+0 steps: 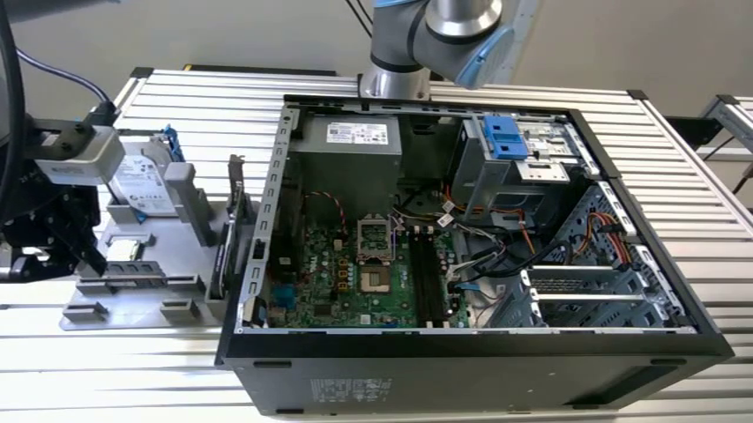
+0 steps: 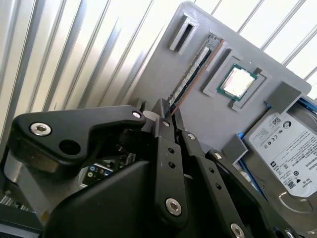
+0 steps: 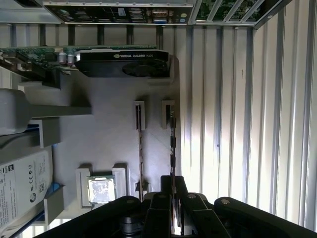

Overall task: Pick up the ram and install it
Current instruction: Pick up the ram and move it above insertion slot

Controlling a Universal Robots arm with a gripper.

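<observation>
The ram [image 2: 194, 72] is a thin dark stick seen edge-on, with a copper contact edge, running over the grey holder tray [image 2: 198, 114]. In the first wrist view the ram [image 3: 172, 148] reaches back between my black fingers [image 3: 165, 191]. My gripper [image 2: 168, 113] is shut on the stick's near end, one fingertip on each face. Whether the stick still rests in its tray groove I cannot tell. In the exterior view my gripper [image 1: 83, 251] hangs over the grey holder tray [image 1: 130, 295] at the exterior view's left, beside the open computer case [image 1: 471, 352].
The tray also holds a processor chip [image 2: 238, 82], a silver hard drive [image 2: 285, 148] and an upright graphics card [image 3: 124, 62]. Inside the case, long black memory slots [image 1: 424, 278] lie on the green motherboard [image 1: 330, 282], with cables and drive cages [image 1: 518, 150] towards the exterior view's right.
</observation>
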